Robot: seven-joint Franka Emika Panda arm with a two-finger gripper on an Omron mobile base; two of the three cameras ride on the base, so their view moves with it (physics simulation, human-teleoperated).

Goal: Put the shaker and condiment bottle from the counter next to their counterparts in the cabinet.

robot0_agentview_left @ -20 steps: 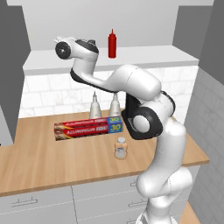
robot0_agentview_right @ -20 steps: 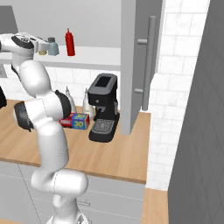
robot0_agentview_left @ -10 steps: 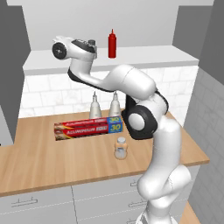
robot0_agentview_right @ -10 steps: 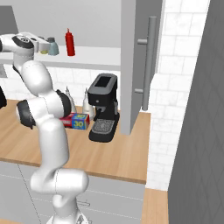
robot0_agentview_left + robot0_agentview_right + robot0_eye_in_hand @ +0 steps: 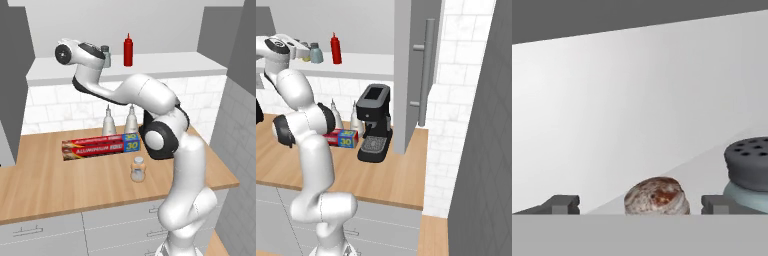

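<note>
Gripper (image 5: 640,204) is up at the cabinet (image 5: 165,61) shelf, jaws now spread wide with the shaker (image 5: 656,196) sitting between the fingertips (image 5: 561,204), clear of both as far as you can see. A second ago the jaws were shut on it; they have just let go. Read that as the shaker placed.

Hand view: the shaker's mottled white and rust-brown cap shows low between the tips; the pale grey-blue shaker (image 5: 748,172) with its dark perforated cap stands just beside it, to that view's right. Right base view: a sliver of olive-yellow shows at the hand, next to the grey-blue shaker (image 5: 316,53), with the red squeeze bottle (image 5: 336,49) a little further along the shelf. Left base view: the hand hides most of this; the grey-blue shaker's cap and much of its body show past it, near the red bottle (image 5: 128,50). You cannot fully confirm the shaker stands flat on the shelf board, since its base is hidden below the hand view's edge, but it looks upright.

The condiment bottle (image 5: 138,169) is on the counter (image 5: 45,187), untouched, in front of the foil box (image 5: 100,146) and the two silvery cone bottles (image 5: 108,121).

Judgement: first half done, second half not started. You need to back the hand straight out without clipping either shaker, then come down for the condiment bottle and place it by the red bottle.
</note>
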